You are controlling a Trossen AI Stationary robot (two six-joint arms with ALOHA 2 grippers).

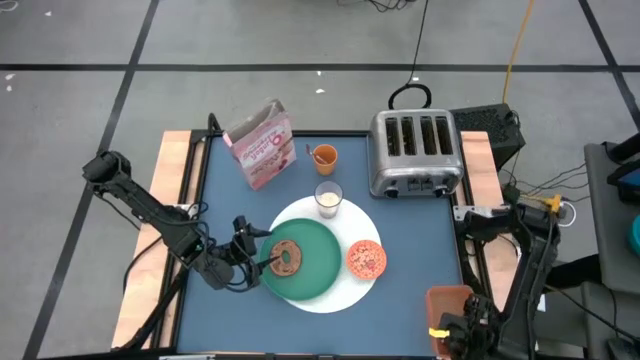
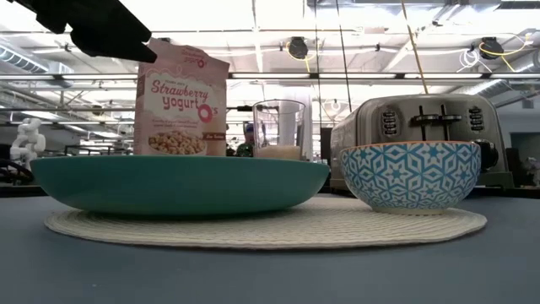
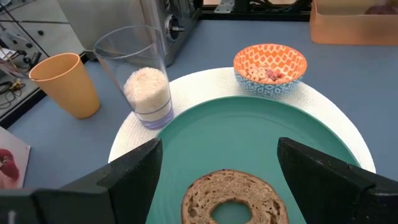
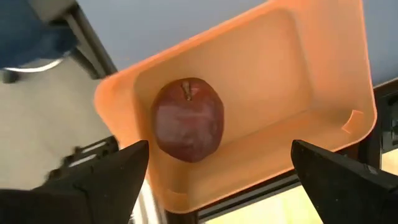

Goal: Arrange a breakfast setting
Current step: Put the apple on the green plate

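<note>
Bagel [image 3: 233, 199] lies between my spread left fingers [image 3: 134, 177]; lifting carelessly could drag it off the plate [image 3: 249, 134].

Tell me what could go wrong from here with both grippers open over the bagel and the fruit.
The left gripper straddles the bagel on the green plate; a low close could scrape or shove the plate toward the milk glass nearby. The right gripper hangs over the dark red fruit in the orange bin; the round fruit may roll from the fingers against the wall.
</note>
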